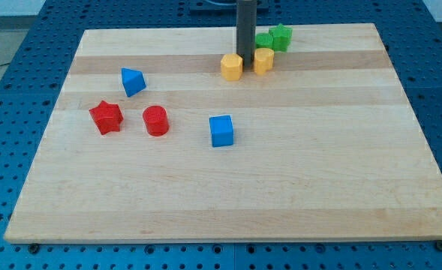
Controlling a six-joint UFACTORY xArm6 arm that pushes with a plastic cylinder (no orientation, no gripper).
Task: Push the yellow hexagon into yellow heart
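The yellow hexagon (231, 66) lies near the view's top centre on the wooden board (228, 187). The yellow heart (263, 60) lies just to its right, with a small gap between them. My tip (247, 60) stands in that gap, close to the hexagon's right side and the heart's left side. The dark rod rises straight up out of the view's top.
Two green blocks (264, 39) (281, 36) sit just above the heart. A blue triangular block (133, 81), a red star (106, 116) and a red cylinder (155, 120) lie at the left. A blue cube (221, 130) lies at centre.
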